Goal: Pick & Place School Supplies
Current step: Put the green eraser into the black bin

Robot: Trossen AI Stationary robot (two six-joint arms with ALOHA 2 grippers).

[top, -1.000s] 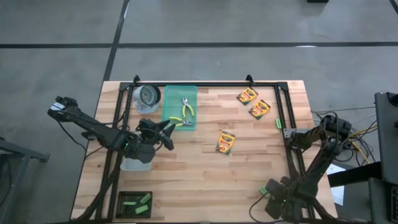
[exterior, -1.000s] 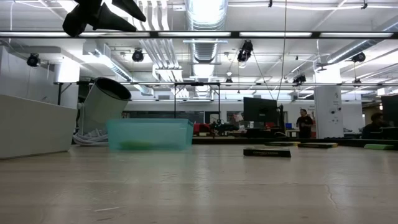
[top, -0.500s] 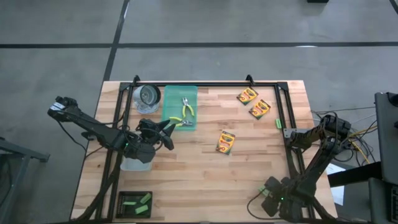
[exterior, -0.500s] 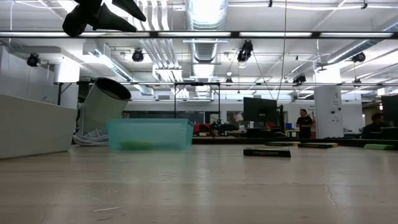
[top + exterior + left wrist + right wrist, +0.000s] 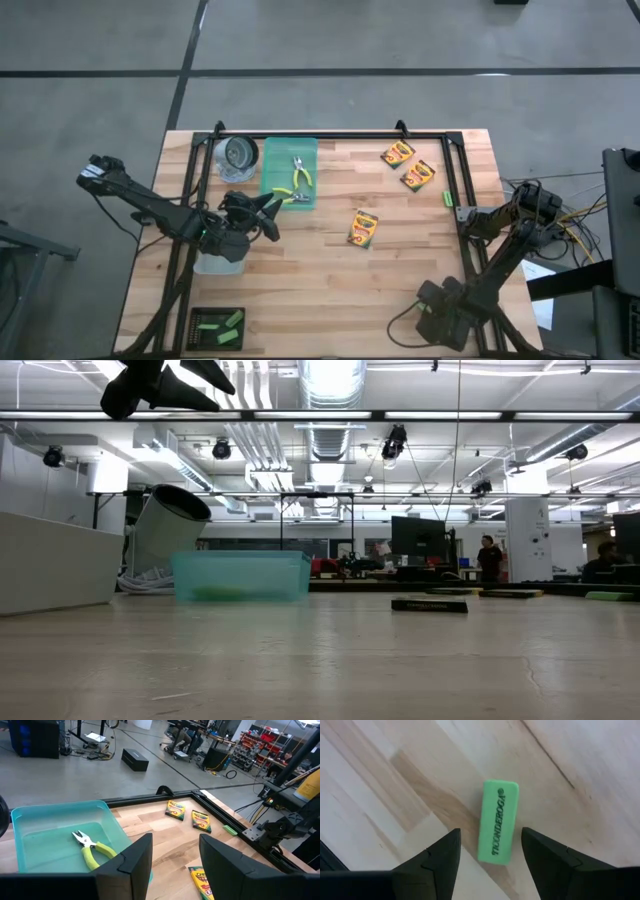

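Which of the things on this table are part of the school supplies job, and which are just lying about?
Part of the job:
- three crayon boxes
- pliers, lying in the tray
- green eraser
- green blocks

Just lying about:
- teal tray
- round clear container
- black case holding the blocks

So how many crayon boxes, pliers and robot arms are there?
Crayon boxes: 3
Pliers: 2
Robot arms: 2
Total: 7
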